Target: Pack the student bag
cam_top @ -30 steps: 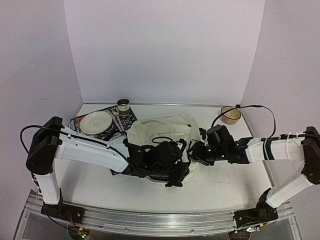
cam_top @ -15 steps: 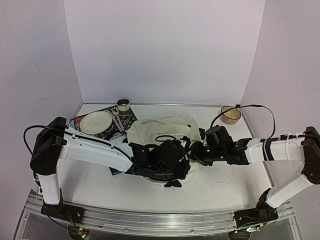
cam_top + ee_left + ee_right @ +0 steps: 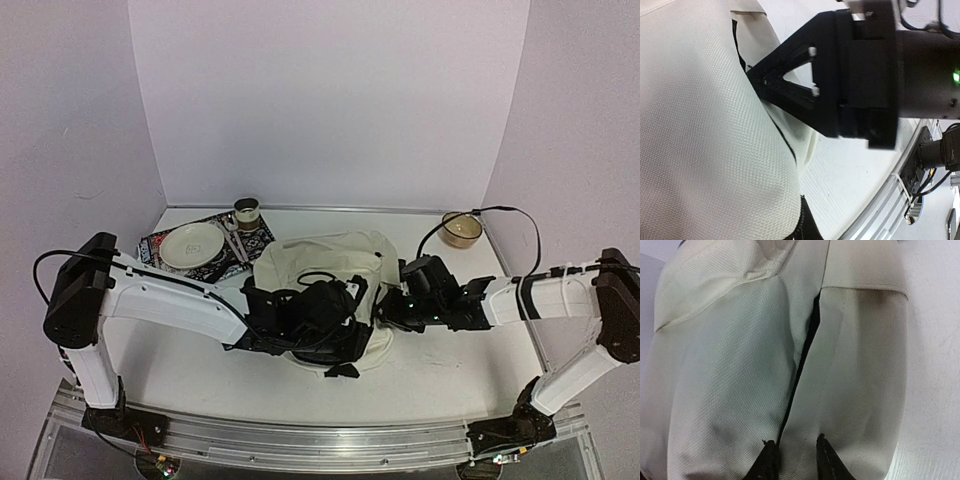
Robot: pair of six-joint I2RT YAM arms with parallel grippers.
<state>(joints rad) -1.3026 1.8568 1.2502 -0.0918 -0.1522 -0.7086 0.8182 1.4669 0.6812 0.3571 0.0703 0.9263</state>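
The student bag (image 3: 318,262), cream fabric with black trim, lies in the middle of the table and fills both wrist views (image 3: 740,365). My left gripper (image 3: 343,325) is at its near edge. In the left wrist view the bag fabric (image 3: 705,140) bulges over the left gripper (image 3: 807,227), whose jaws are shut with the fabric's edge running into them. My right gripper (image 3: 384,312) meets the bag from the right. Its fingertips (image 3: 767,462) stand on either side of a fold beside the black seam, still apart. From the left wrist view the right gripper's fingers (image 3: 785,75) taper to a point at the bag.
A white plate (image 3: 192,245) sits on a patterned mat (image 3: 157,243) at the back left, with a spoon (image 3: 237,240) and a small cup (image 3: 247,211) beside it. A tan bowl (image 3: 462,229) stands at the back right under a black cable. Walls close in three sides.
The left gripper's jaws have shut at the bag's near edge. The right gripper's jaws have narrowed at the fabric fold. Both wrists have shifted slightly leftward.
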